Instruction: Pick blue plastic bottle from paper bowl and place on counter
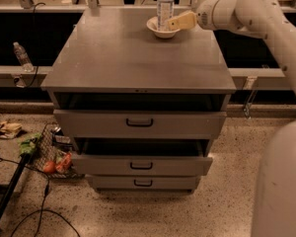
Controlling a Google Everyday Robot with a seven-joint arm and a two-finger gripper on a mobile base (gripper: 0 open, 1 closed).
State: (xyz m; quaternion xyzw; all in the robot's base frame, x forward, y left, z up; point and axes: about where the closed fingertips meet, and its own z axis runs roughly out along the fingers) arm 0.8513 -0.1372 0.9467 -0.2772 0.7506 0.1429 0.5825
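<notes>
The blue plastic bottle (165,5) stands upright in the paper bowl (158,30) at the far middle of the grey counter (133,58). It is clear with a white cap and a pale label. My gripper (171,22) reaches in from the right on a white arm, its cream fingers (180,20) right beside the bottle's lower body, over the bowl's right rim. I cannot tell if it touches the bottle.
The cabinet's top two drawers (138,125) stand partly pulled out. A smaller clear bottle (22,56) stands on a ledge at the left. A net bag of produce (52,157), cables and a dark pole (10,189) lie on the floor at the left.
</notes>
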